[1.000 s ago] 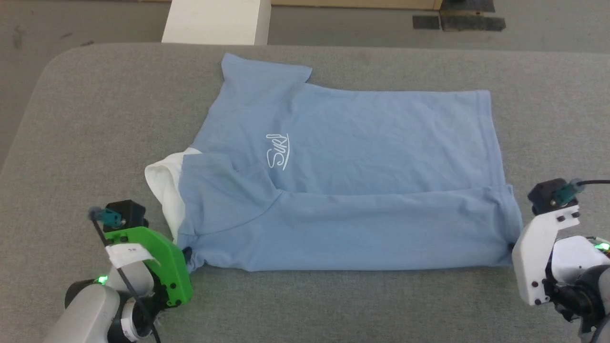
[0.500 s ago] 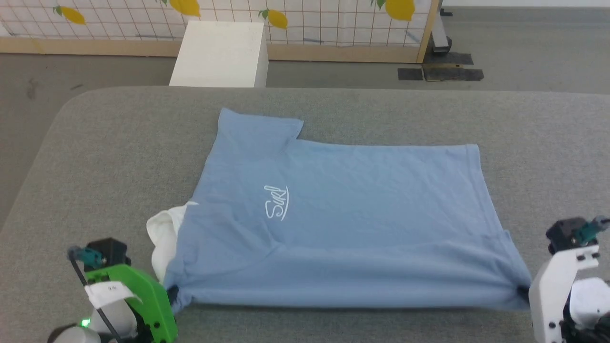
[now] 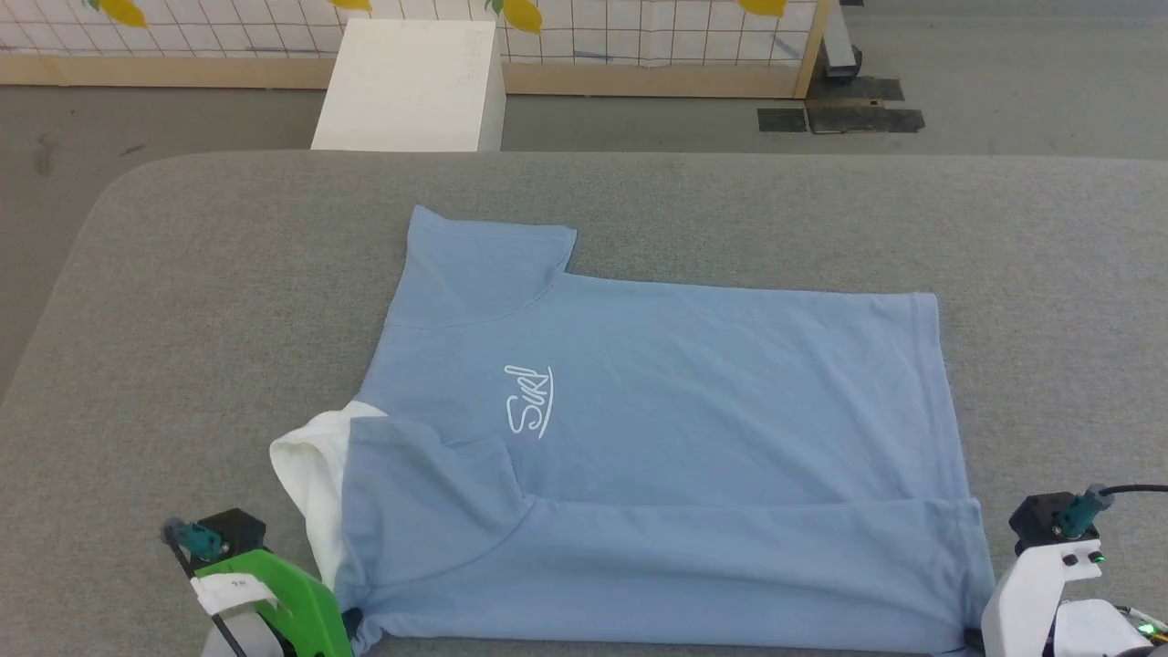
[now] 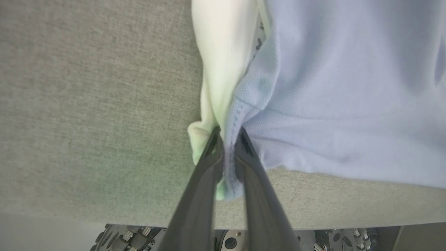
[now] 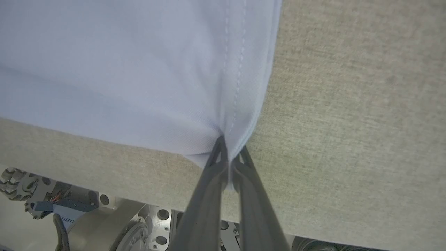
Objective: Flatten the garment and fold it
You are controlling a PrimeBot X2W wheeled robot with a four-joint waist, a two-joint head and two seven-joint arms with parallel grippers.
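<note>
The garment, a light blue shirt with white script on the chest, lies sideways on the grey table. Its white collar pokes out at the left. The near long edge is folded over onto the body, with a sleeve flap on top. My left gripper is shut on the near left corner; the left wrist view shows its jaws pinching blue fabric beside the collar. My right gripper is shut on the near right hem corner, as the right wrist view shows.
Both grippers sit close to the table's near edge, and the robot's base shows below it. A white box stands on the floor beyond the table, in front of a gridded screen with lemon prints.
The head camera has shifted between frames. Half a second ago the near edge was stretched taut between both grippers; now it lies slacker, with the sleeve flap folded on top again.
</note>
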